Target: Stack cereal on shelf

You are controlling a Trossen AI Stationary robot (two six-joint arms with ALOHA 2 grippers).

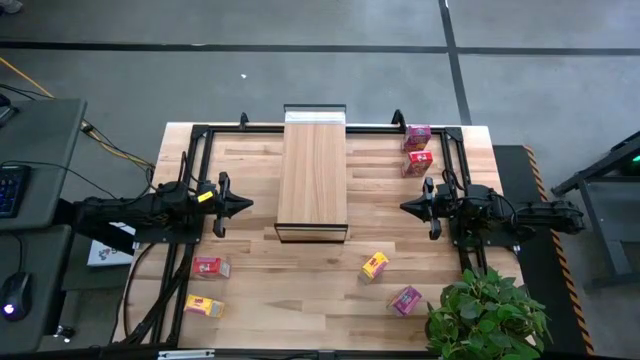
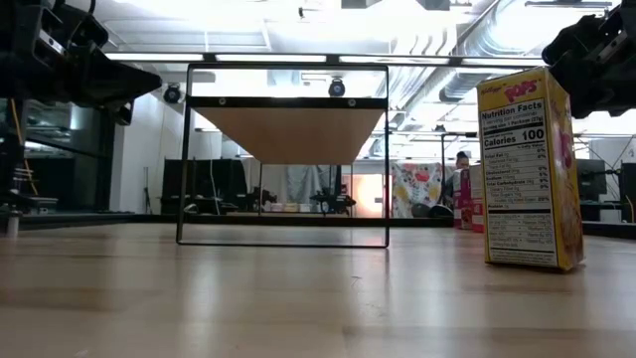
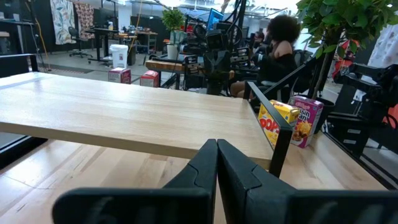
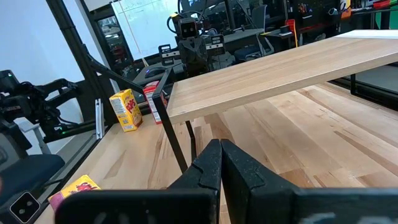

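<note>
Overhead, the shelf point(image 1: 312, 178) stands mid-counter point(image 1: 250, 290), its top bare; six cereal boxes lie scattered: two magenta point(image 1: 417, 133) and point(image 1: 405, 299), two red point(image 1: 418, 162) and point(image 1: 208, 267), two yellow point(image 1: 375, 265) and point(image 1: 203, 306); the left end effector point(image 1: 243, 205) and right end effector point(image 1: 407, 206) flank the shelf, holding nothing. At counter height, a yellow box point(image 2: 527, 169) stands upright nearby. In both wrist views the fingers point(image 3: 214, 168) and point(image 4: 219, 165) sit pressed together; best to open wide, then approach a near box squarely across its narrow faces.
</note>
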